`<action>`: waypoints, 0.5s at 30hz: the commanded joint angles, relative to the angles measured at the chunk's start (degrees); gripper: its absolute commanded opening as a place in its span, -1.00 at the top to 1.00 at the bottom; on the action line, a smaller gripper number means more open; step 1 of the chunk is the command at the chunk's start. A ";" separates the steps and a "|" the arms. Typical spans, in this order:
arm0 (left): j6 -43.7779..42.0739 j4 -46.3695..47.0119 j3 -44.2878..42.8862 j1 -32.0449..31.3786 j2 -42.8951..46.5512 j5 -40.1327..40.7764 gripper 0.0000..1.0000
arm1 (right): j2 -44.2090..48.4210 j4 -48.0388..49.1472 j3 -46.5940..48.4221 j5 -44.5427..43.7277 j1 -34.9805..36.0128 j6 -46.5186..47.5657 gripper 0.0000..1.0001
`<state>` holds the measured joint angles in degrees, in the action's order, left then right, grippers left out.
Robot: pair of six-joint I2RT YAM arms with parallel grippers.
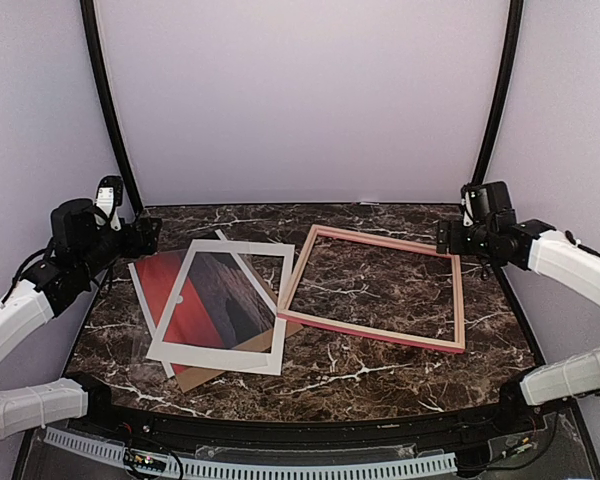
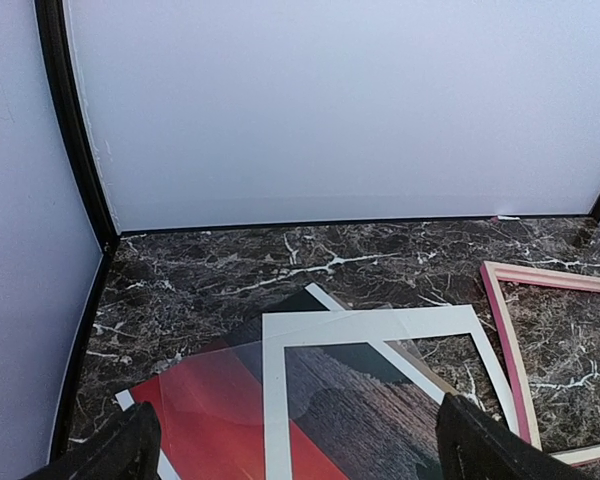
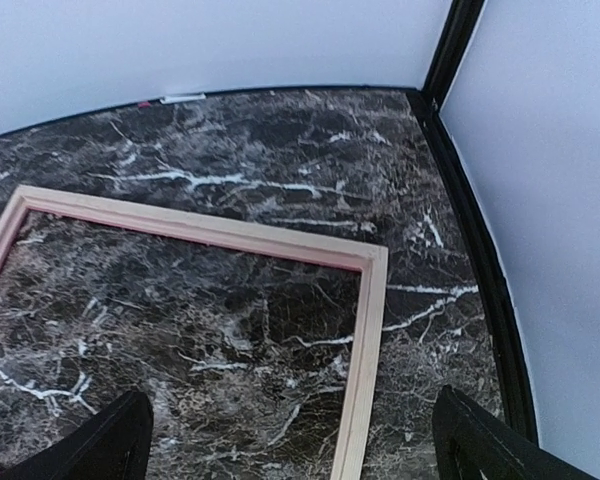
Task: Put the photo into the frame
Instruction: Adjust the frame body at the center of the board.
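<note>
The photo (image 1: 165, 285), red-orange with a dark band, lies flat at the table's left, largely covered by a white window mat (image 1: 212, 355). In the left wrist view the photo (image 2: 205, 430) shows its red corner under the mat (image 2: 375, 325). The frame (image 1: 380, 333), pink outside and light wood inside, lies flat at centre-right with bare marble inside it; it also appears as frame (image 2: 506, 345) and frame (image 3: 365, 340). My left gripper (image 1: 145, 237) (image 2: 295, 448) hovers open above the photo's far-left side. My right gripper (image 1: 448, 238) (image 3: 292, 442) hovers open above the frame's far-right corner. Neither touches anything.
A brown backing board (image 1: 202, 377) pokes out beneath the mat's near edge. A clear sheet (image 2: 170, 375) lies over part of the photo. The dark marble table (image 1: 380, 385) is ringed by pale walls with black corner posts (image 1: 105, 110) at the back.
</note>
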<state>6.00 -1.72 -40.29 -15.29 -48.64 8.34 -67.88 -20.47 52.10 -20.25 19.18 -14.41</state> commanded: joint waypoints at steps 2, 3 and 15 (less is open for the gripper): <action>0.08 1.54 0.40 -0.44 -0.76 -1.40 -0.98 | -10.46 -7.22 2.72 -1.55 -2.72 -4.87 -0.97; 0.16 1.50 0.28 -0.48 -0.93 -1.53 -0.98 | -12.01 -7.11 2.60 -0.49 -3.22 -5.17 -0.97; 1.31 1.55 -0.21 -0.79 -3.83 -4.55 -0.98 | -22.96 -0.57 -2.64 13.57 -13.66 -6.84 -0.58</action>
<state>6.66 -1.69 -40.29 -15.77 -51.96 5.56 -87.88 -24.67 51.13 -12.25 7.51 -20.34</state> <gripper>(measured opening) 0.989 0.844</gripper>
